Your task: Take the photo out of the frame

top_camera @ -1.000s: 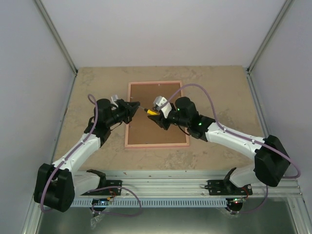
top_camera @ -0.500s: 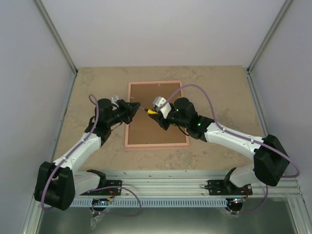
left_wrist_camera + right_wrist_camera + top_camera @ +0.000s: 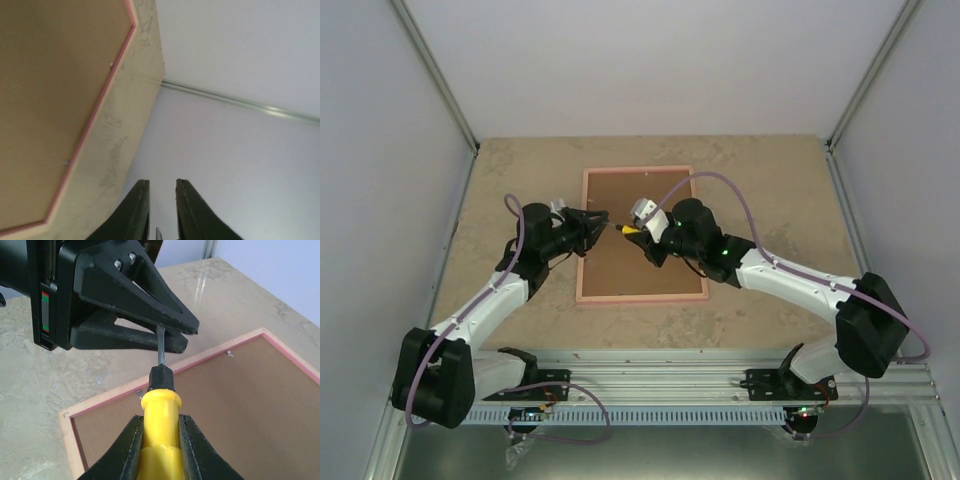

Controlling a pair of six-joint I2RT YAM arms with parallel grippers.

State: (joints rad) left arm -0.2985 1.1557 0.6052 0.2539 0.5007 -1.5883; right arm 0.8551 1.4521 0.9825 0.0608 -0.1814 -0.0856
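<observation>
The pink frame [image 3: 640, 297] lies face down on the table, its brown backing board [image 3: 240, 405] up. The photo is hidden under that board. My right gripper [image 3: 161, 417] is shut on the yellow handle of a screwdriver [image 3: 160, 425], held above the frame's left part. The tool's thin metal shaft runs between the fingers of my left gripper [image 3: 175, 335], which faces the right one. In the left wrist view the left gripper [image 3: 162, 182] shows a narrow gap, and the shaft's tip [image 3: 159, 233] sits in it touching neither finger.
Small metal tabs [image 3: 229, 353] stand along the frame's inner edge, two more [image 3: 111, 63] showing in the left wrist view. Beige tabletop [image 3: 760, 180] surrounds the frame, with grey walls on three sides. Both arms meet over the frame's left half.
The right gripper has closed onto the yellow handle. The left gripper's jaws have parted slightly off the shaft. Both arms have barely shifted.
</observation>
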